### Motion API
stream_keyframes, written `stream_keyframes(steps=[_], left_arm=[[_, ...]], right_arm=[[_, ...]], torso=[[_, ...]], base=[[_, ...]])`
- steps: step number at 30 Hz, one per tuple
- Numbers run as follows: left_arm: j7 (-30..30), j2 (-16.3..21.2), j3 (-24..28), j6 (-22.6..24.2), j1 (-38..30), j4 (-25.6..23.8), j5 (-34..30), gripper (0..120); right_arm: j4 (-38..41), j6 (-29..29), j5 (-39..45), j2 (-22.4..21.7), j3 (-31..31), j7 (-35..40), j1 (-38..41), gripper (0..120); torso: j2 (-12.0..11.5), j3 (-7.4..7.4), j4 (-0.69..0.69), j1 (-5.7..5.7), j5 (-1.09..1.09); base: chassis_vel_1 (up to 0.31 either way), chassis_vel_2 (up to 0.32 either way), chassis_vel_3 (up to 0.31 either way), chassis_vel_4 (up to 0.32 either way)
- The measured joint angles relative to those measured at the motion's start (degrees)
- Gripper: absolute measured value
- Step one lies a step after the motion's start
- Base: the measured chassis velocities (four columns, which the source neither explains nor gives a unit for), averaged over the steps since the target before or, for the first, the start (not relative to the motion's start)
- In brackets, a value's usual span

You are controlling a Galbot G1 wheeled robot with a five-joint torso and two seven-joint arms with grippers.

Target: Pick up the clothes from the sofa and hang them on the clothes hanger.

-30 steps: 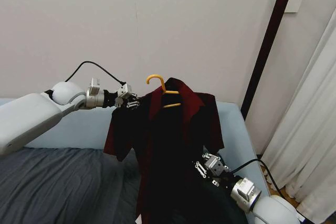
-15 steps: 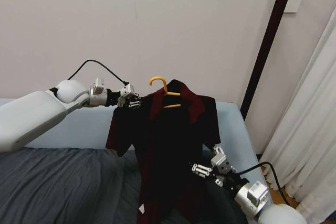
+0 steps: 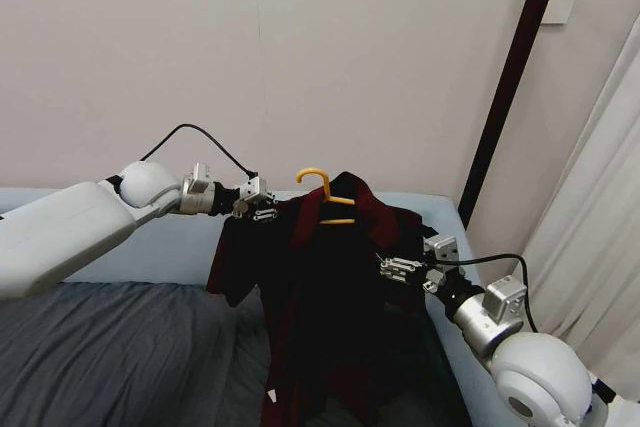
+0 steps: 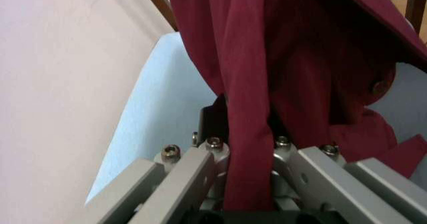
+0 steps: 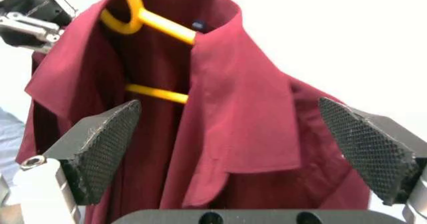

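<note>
**Red shirt held up on its hanger above the sofa**

The dark red short-sleeved shirt [image 3: 330, 287] hangs on a yellow plastic hanger [image 3: 327, 190], its collar around the hanger's neck and its hem hanging low in front of the sofa seat. The hanger's hook stands up in the air in front of the pale wall.

The left gripper [image 3: 262, 210], reaching in from the left at shoulder height, is clenched on the fabric at the shirt's shoulder. In the left wrist view a fold of the red cloth [image 4: 267, 59] runs down between its metal fingers [image 4: 180, 179].

The right gripper [image 3: 400, 269] sits at the shirt's other side, by the sleeve. It is released, with its black mesh-padded fingers [image 5: 107, 144] spread wide towards the shirt's front. Whether it touches the cloth cannot be told.

Behind the shirt is the light blue sofa [image 3: 445, 212], its seat under a dark grey cover [image 3: 100, 347]. A dark wooden pole [image 3: 510, 77] and a white curtain [image 3: 590, 247] stand to the right.
</note>
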Motion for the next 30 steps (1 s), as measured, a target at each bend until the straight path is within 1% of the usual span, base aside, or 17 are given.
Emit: stream_keyframes(steps=[8,12,13,15,18,19,20,21,23,24,25,28,29,30], left_arm=[[-0.1,-0.1,0.0,0.3,0.3,-0.6,0.0,2],[-0.1,0.1,0.0,0.4,0.3,-1.3,0.0,2],[-0.1,0.1,0.0,0.4,0.3,-1.3,0.0,2],[-0.1,0.0,0.1,0.5,0.3,-1.3,-0.1,2],[0.0,0.1,0.2,0.6,0.3,-1.3,-0.1,2],[0.0,0.1,0.2,0.6,0.3,-1.3,-0.1,2],[0.0,0.1,0.2,0.6,0.4,-1.3,-0.1,2],[0.0,0.1,0.3,0.6,0.4,-1.3,-0.1,2],[0.0,0.1,0.3,0.6,0.5,-1.3,-0.1,2],[0.0,0.1,0.3,0.6,0.5,-1.3,-0.1,2],[0.0,0.1,0.3,0.6,0.6,-1.3,-0.2,2],[0.0,0.0,0.3,0.6,0.8,-1.3,-0.2,2],[0.0,0.0,0.3,0.6,0.8,-1.3,-0.2,2],[0.0,0.0,0.3,0.6,0.8,-1.3,-0.2,2]], right_arm=[[-2.1,-0.9,-1.3,0.5,-2.4,-0.4,1.6,100],[-3.2,-0.9,-2.2,-0.1,-4.7,-0.6,2.9,92],[-3.2,-0.9,-2.2,-0.1,-4.7,-0.6,2.9,92],[-3.4,-1.1,-2.2,-0.1,-5.1,-0.4,3.5,86],[-3.4,-1.3,-1.8,0.0,-5.6,0.0,4.4,71],[-3.4,-1.3,-1.8,0.0,-5.6,0.0,4.4,71],[-3.4,-1.3,-1.8,-0.1,-5.9,0.0,4.5,66],[-3.4,-1.3,-1.8,-0.2,-6.1,0.0,4.5,64],[-3.3,-1.3,-2.0,-0.2,-6.4,0.1,4.4,52],[-3.3,-1.3,-2.0,-0.2,-6.4,0.1,4.4,52],[-3.3,-1.3,-2.0,-0.1,-6.6,0.3,4.4,49],[-3.6,-1.2,-2.2,0.3,-7.0,1.1,4.5,34],[-3.6,-1.2,-2.2,0.3,-7.0,1.1,4.5,34],[-3.6,-1.2,-2.2,0.3,-7.1,1.2,4.5,30]], torso=[[0.0,0.0,0.0,0.0,0.0],[0.0,0.0,0.0,0.0,0.0],[0.0,0.0,0.0,0.0,0.0],[0.0,0.0,0.0,0.0,0.0],[0.0,0.0,0.01,0.0,0.0],[0.0,0.0,0.01,0.0,0.0],[0.0,0.0,0.0,0.0,0.0],[0.0,0.0,0.0,0.0,0.0],[0.0,0.0,0.0,0.0,0.0],[0.0,0.0,0.0,0.0,0.0],[0.0,0.0,0.0,0.0,0.0],[0.0,0.0,0.0,0.0,0.0],[0.0,0.0,0.0,0.0,0.0],[0.0,0.0,0.0,0.0,0.0]], base=[[0.0,0.0,0.0,0.0],[0.0,0.0,0.0,0.0],[0.0,0.0,0.0,0.0],[0.0,0.0,0.0,0.0],[0.0,0.0,0.0,0.0],[0.0,0.0,0.0,0.0],[0.0,0.0,0.0,0.0],[0.0,0.0,0.0,0.0],[0.0,0.0,0.0,0.0],[0.0,0.0,0.0,0.0],[0.0,0.0,0.0,0.0],[0.0,0.0,0.0,0.0],[0.0,0.0,0.0,0.0],[0.0,0.0,0.0,0.0]])
